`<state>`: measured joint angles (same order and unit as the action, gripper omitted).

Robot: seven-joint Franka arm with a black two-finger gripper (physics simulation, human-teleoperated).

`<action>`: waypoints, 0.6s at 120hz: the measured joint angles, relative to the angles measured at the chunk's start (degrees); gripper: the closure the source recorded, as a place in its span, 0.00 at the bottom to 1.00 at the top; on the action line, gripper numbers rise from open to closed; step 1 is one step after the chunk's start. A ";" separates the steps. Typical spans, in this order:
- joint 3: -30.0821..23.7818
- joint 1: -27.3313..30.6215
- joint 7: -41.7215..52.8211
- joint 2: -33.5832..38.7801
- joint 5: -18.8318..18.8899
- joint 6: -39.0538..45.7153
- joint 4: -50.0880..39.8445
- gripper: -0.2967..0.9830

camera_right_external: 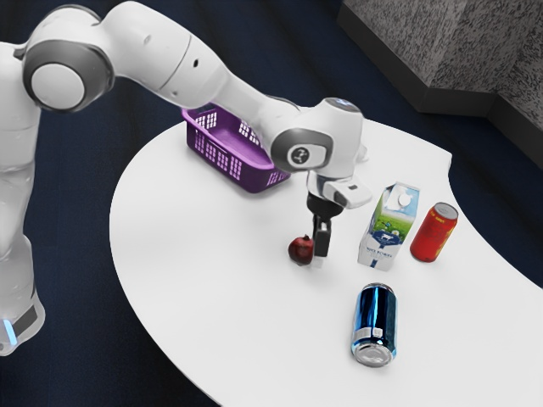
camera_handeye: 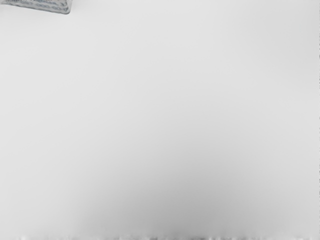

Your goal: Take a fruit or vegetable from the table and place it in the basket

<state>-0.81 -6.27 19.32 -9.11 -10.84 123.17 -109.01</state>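
The gripper [camera_right_external: 319, 259] points down in the exterior view, low over the white table or at its surface. A dark red round fruit, like a pomegranate [camera_right_external: 300, 250], lies right beside it on the exterior view's left; whether they touch I cannot tell. The purple basket [camera_right_external: 246, 175] stands farther back, partly hidden behind the arm. Bare white table [camera_handeye: 160, 110] lies under the hand in the wrist view, with a thin blurred strip along the lower edge.
On the exterior view's right of the gripper stand a milk carton [camera_right_external: 390, 227] and a red can [camera_right_external: 434, 232]. A dark blue can [camera_right_external: 375, 326] is nearer the camera. A grey patterned object [camera_handeye: 42, 5] sits at a corner of the wrist view.
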 joint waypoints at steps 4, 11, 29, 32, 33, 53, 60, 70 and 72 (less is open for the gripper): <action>0.12 0.02 -0.02 0.28 -0.04 -0.02 -0.12 0.23; 0.76 -0.33 -0.06 0.68 -0.08 -0.05 -0.38 0.23; 1.63 -1.97 -0.20 1.37 -0.22 -0.11 -1.95 0.23; 1.68 -2.06 -0.22 1.49 -0.24 -0.12 -2.19 0.23; 1.69 -2.08 -0.22 1.52 -0.24 -0.13 -2.27 0.23; 2.30 -2.12 -0.35 2.09 -0.34 -0.18 -3.57 0.23; 2.48 -2.05 -0.42 2.17 -0.37 -0.19 -3.93 0.23; 2.55 -2.03 -0.51 2.21 -0.43 -0.20 -4.20 0.23; 2.56 -2.04 -0.53 2.21 -0.44 -0.20 -4.25 0.23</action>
<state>1.74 -8.31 18.80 -6.90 -11.28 122.97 -113.26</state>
